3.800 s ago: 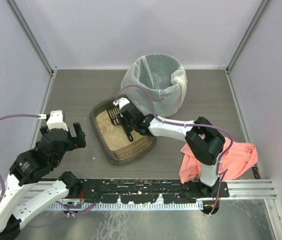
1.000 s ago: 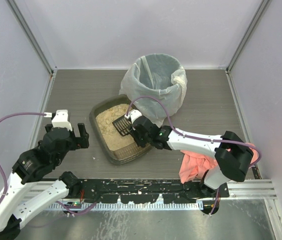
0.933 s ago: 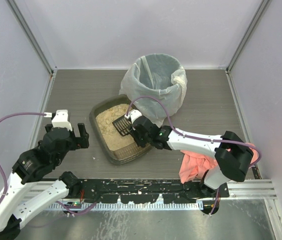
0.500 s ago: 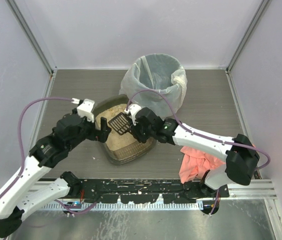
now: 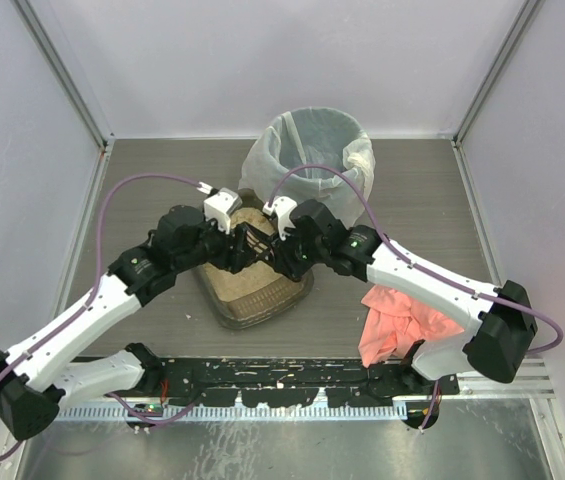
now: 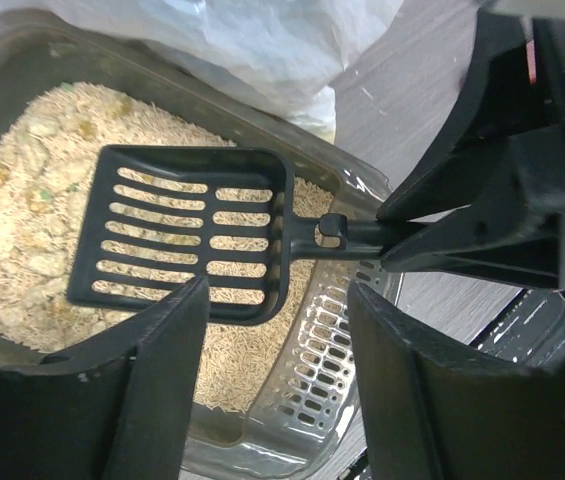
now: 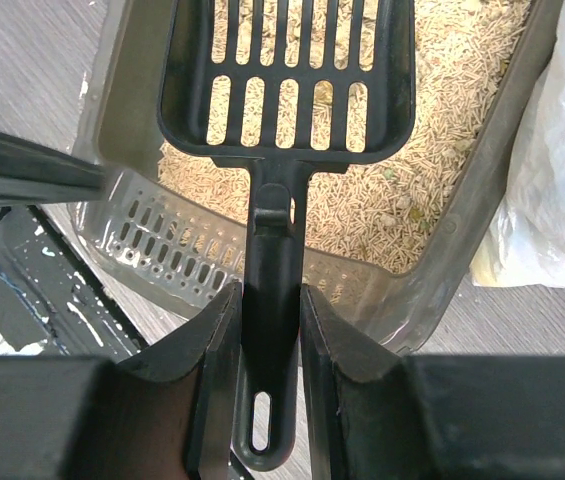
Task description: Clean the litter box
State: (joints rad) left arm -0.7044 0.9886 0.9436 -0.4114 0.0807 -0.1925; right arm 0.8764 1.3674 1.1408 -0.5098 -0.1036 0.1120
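Observation:
The litter box (image 5: 262, 300) is a dark translucent tray of tan granules in the table's middle; its perforated rim shows in the left wrist view (image 6: 312, 360) and the right wrist view (image 7: 162, 240). My right gripper (image 7: 270, 330) is shut on the handle of a black slotted scoop (image 7: 287, 70), whose empty head hangs well above the granules (image 6: 182, 235). My left gripper (image 6: 277, 340) is open and empty, over the box's middle, facing the scoop. Pale lumps (image 6: 42, 190) lie in the granules at the box's far end. In the top view both grippers (image 5: 237, 248) (image 5: 280, 255) meet over the box.
A tall round bin lined with a white bag (image 5: 312, 150) stands right behind the litter box, touching it. A pink cloth (image 5: 397, 320) lies on the table under my right arm. White walls close in the back and both sides.

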